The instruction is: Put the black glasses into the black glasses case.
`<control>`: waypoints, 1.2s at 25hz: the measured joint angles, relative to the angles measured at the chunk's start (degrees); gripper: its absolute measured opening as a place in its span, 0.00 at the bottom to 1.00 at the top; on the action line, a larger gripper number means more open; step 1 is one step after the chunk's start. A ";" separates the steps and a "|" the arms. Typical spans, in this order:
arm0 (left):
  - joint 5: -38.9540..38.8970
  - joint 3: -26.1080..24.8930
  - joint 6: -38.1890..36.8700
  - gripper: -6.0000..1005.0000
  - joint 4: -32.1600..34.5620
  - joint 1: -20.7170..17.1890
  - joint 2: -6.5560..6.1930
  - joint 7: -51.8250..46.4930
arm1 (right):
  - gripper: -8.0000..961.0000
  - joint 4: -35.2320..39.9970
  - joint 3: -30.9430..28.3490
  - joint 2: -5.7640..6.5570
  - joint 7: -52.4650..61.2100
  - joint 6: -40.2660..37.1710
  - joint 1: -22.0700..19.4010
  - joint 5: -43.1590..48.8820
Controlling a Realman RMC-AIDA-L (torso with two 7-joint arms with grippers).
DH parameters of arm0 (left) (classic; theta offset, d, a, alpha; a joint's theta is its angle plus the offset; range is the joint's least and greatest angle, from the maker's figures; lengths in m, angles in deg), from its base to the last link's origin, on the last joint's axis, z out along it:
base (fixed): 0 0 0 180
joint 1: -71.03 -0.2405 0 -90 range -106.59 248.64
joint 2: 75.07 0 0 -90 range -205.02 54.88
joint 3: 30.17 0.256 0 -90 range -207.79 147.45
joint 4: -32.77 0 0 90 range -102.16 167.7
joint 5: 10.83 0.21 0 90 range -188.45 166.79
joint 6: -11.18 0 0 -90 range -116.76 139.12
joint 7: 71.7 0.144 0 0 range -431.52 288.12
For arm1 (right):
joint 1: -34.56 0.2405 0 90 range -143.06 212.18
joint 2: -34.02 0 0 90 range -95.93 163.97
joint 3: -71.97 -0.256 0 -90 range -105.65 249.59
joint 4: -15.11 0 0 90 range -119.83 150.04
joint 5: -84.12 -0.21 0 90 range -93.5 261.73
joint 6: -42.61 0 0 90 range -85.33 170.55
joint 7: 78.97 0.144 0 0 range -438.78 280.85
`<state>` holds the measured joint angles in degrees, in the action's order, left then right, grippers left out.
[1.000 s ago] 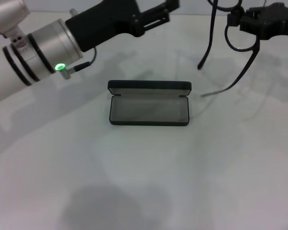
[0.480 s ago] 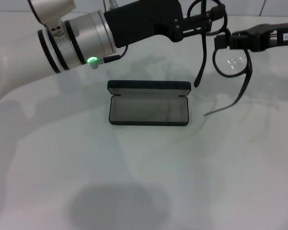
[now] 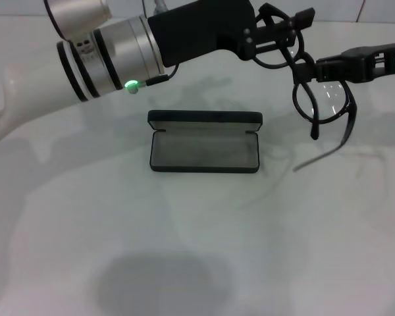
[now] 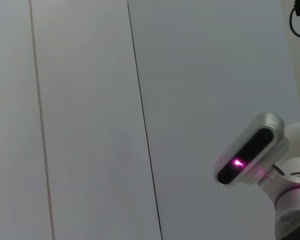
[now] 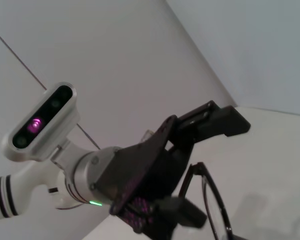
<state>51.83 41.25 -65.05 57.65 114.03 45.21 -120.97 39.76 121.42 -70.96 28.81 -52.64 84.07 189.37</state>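
The black glasses (image 3: 328, 97) hang in the air to the right of the case, lenses upright, one long temple arm trailing down towards the table. My right gripper (image 3: 316, 68) is shut on their frame by the bridge. My left gripper (image 3: 293, 29) reaches in from the left, its fingers apart around the glasses' left rim. The black glasses case (image 3: 204, 148) lies open on the table, grey lining up, lid at the back, nothing in it. The right wrist view shows the glasses (image 5: 213, 202) below the left gripper (image 5: 225, 117).
The white table (image 3: 197, 250) spreads around the case. The thick left forearm (image 3: 112, 52), with a green light, crosses above the table's back left. The left wrist view shows only wall panels and the robot's right wrist camera (image 4: 250, 150).
The left gripper moved right to the glasses. The temple arm that hung down by the case's right end now hangs further right. The right gripper moved the glasses towards the table's front.
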 joint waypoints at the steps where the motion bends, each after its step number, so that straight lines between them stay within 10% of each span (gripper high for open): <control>1: -0.03 0.23 -0.02 0.80 0.00 -0.03 0.01 0.14 | 0.13 -0.01 -0.02 0.11 0.34 -0.40 -0.02 0.00; 30: 3.36 -2.08 0.74 0.80 0.46 -2.08 -1.68 -4.30 | 0.13 10.93 -12.15 -2.13 -9.62 -0.78 -6.64 -14.77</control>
<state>55.19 39.17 -64.31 58.12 111.95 43.53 -125.28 50.69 109.27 -73.09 19.19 -53.42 77.43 174.60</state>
